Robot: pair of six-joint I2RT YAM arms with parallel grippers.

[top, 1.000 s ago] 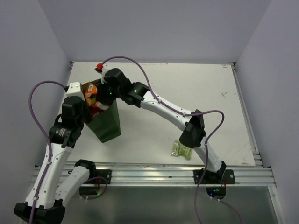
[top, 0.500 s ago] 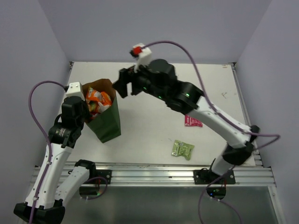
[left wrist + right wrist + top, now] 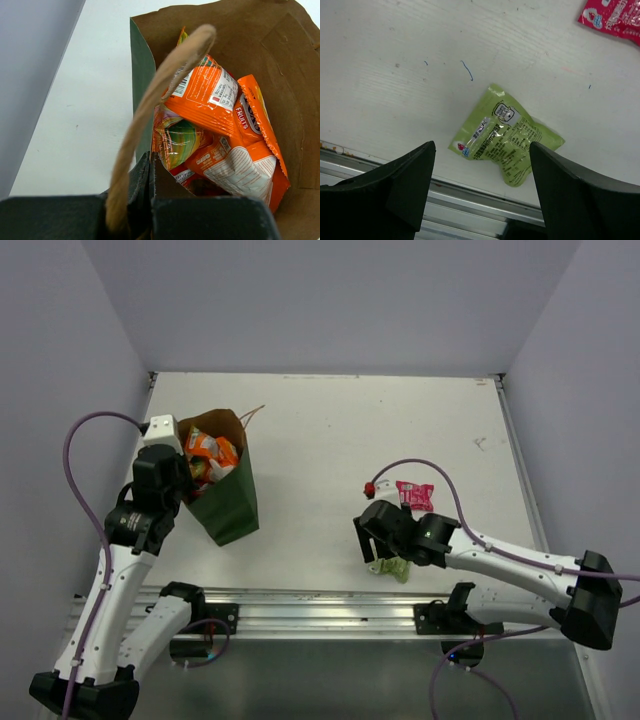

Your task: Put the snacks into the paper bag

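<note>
The dark green paper bag (image 3: 228, 502) stands upright at the left, its brown inside (image 3: 280, 60) open to the left wrist view. Inside lie an orange-white packet (image 3: 205, 95), a colourful printed packet (image 3: 175, 137) and another orange one (image 3: 260, 125). My left gripper (image 3: 183, 483) is shut on the bag's near rim (image 3: 150, 167), beside the loop handle (image 3: 150, 100). My right gripper (image 3: 376, 548) is open, low above the small pale green packet (image 3: 505, 135), which lies flat near the front edge (image 3: 392, 565). The small pink packet (image 3: 414, 496) lies behind it (image 3: 612, 15).
A metal rail (image 3: 320, 600) runs along the table's front edge, just below the green packet (image 3: 470, 210). The white table (image 3: 400, 420) is walled on the left, back and right.
My right arm left the bag's mouth, swung across the table and came down over the green packet at the front right. The left gripper and the bag stayed still.
</note>
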